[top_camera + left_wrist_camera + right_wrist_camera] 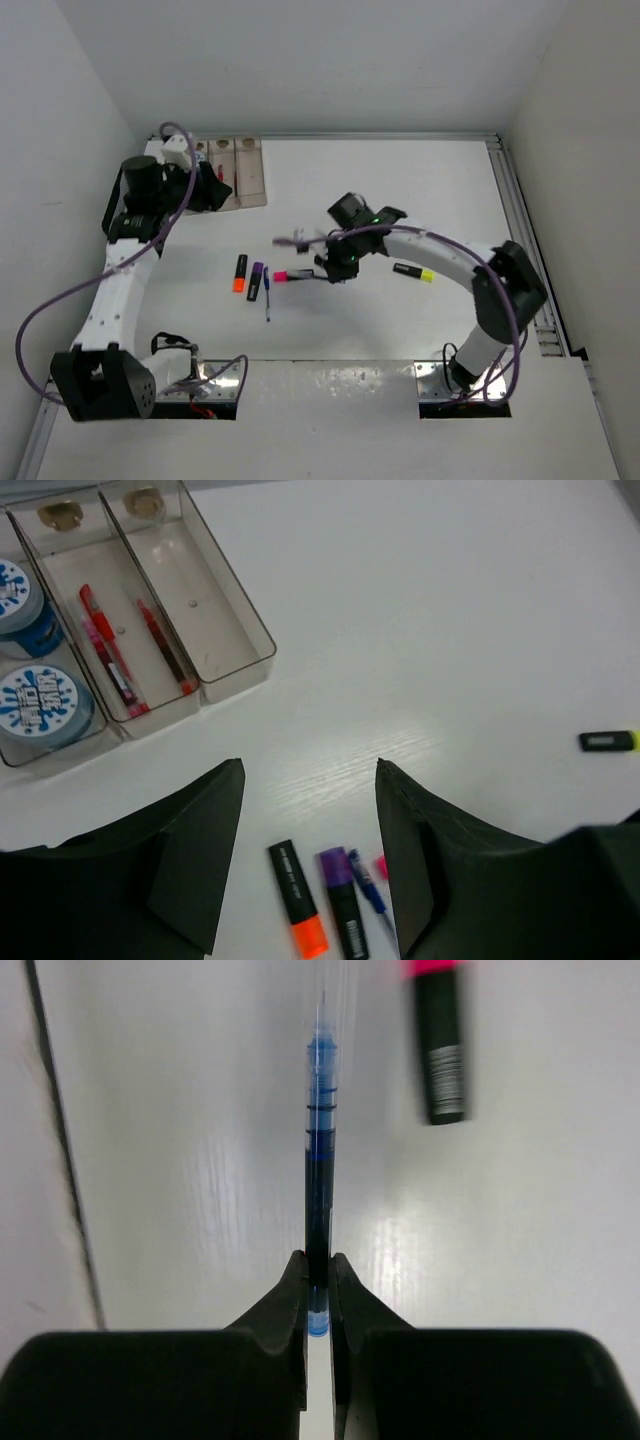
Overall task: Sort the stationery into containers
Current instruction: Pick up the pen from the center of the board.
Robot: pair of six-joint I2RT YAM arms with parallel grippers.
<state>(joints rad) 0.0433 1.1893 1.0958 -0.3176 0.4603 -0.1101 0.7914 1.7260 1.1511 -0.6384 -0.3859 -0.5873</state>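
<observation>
Jaws of the right arm [440, 248] clamp a blue pen [319, 1160] over the table [450, 630] beside a pink highlighter [437, 1050], while jaws of the left arm [120, 290] stand apart near the tray [262, 645] holding red pens [105, 640] and tubs [40, 705].

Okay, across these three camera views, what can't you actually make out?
- Right wrist view: the far end of the blue pen in the right tool is blurred.
- Right wrist view: the pink-capped highlighter has its cap cut off by the top edge, and its label is blurred.
- Left wrist view: the tray has its leftmost slot cut off by the left edge.
- Top view: the left arm covers part of the tray.
- Left wrist view: the label on the yellow-capped highlighter is too small to read.
</observation>
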